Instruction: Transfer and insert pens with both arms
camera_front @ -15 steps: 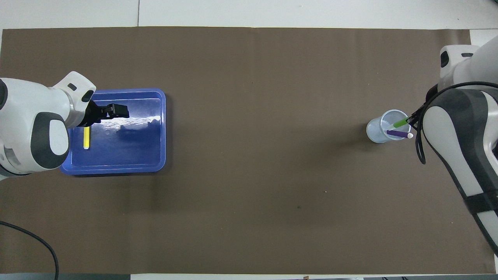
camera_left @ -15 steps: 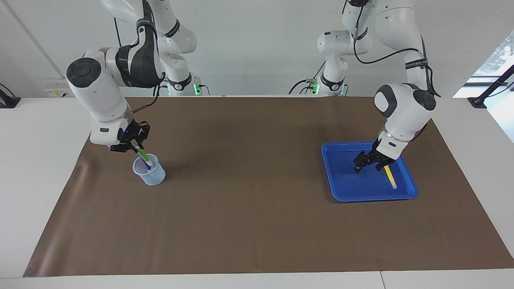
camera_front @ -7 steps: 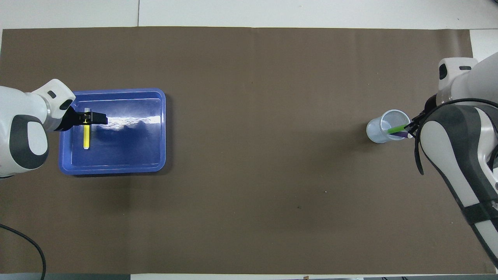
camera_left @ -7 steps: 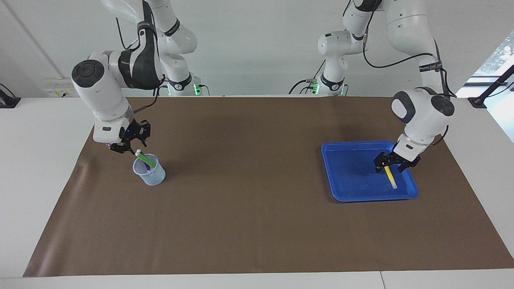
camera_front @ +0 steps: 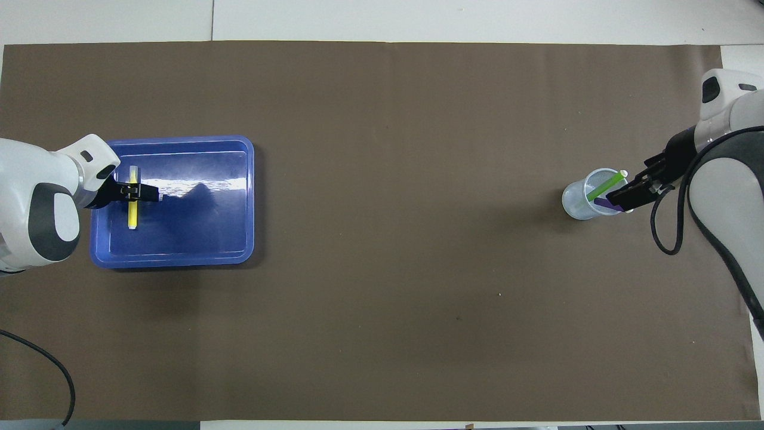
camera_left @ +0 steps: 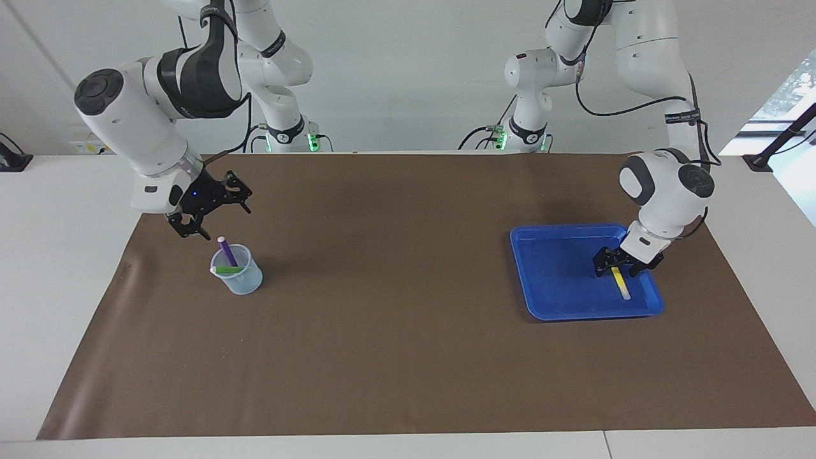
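The yellow pen [camera_left: 619, 282] lies flat in the blue tray [camera_left: 577, 314], at the side of the tray toward the left arm's end of the table. Its long side runs straight away from the robots. Its pale end is the end farther from them.

The left gripper [camera_left: 615, 268] is down in the tray, right across the middle of the yellow pen. It is not squeezing the pen, just sitting around it.

The purple pen [camera_left: 225, 250] and the green pen [camera_left: 224, 269] are both in the clear cup [camera_left: 245, 280]. The cup stands on the brown mat [camera_left: 408, 350] toward the right arm's end of the table. The purple pen leans, with its top tipped toward the right arm's end. The green pen slants across the cup. Its pale end rests at the rim and points toward the right arm's end.

The right gripper [camera_left: 223, 220] hangs in the air over the mat just beside the cup. Its fingers are spread wide and hold nothing.

The facing view shows the purple pen sticking up out of the cup, and air between the right gripper and the pens. From overhead, the right gripper [camera_front: 641, 188] covers a little of the purple pen [camera_front: 604, 203], but the slant of the green pen [camera_front: 600, 188] is plain. The overhead view also shows the left gripper [camera_front: 134, 191] crossing the yellow pen [camera_front: 132, 215] like a little cross.
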`<state>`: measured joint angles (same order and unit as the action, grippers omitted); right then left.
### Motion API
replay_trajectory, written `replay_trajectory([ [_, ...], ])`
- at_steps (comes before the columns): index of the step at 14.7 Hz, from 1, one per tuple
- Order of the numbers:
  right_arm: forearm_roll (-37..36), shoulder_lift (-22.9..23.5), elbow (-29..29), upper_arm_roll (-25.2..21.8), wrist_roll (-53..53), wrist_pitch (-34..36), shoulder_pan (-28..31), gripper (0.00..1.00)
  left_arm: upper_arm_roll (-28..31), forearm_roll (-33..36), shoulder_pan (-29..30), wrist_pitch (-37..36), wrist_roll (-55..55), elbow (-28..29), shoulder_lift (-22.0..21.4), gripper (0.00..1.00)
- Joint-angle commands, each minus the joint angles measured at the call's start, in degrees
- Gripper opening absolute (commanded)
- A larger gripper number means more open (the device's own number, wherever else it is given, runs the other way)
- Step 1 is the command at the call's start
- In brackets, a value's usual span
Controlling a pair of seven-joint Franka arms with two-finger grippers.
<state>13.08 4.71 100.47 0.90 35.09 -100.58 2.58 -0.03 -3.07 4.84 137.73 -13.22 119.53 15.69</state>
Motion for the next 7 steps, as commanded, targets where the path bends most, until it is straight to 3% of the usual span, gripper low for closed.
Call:
replay_trajectory([
  [1, 8.3, 0.7, -0.6, 1.4, -12.6, 1.3, -0.1, 1.0, -0.3, 1.3, 0.4, 1.6, 0.3, 1.5, -0.8, 0.0],
  [5, 17.5, 0.4, 0.2, 3.1, -31.1, 0.5, -3.8, 1.0, -0.4, 1.3, -0.4, 0.8, 3.0, 0.9, -0.8, 0.0],
  [7, 22.7, -1.0, 3.5, 3.1, -37.1, -2.3, -4.3, 1.0, -0.5, 1.3, -1.4, 0.3, 5.9, 0.5, -1.0, 0.0],
])
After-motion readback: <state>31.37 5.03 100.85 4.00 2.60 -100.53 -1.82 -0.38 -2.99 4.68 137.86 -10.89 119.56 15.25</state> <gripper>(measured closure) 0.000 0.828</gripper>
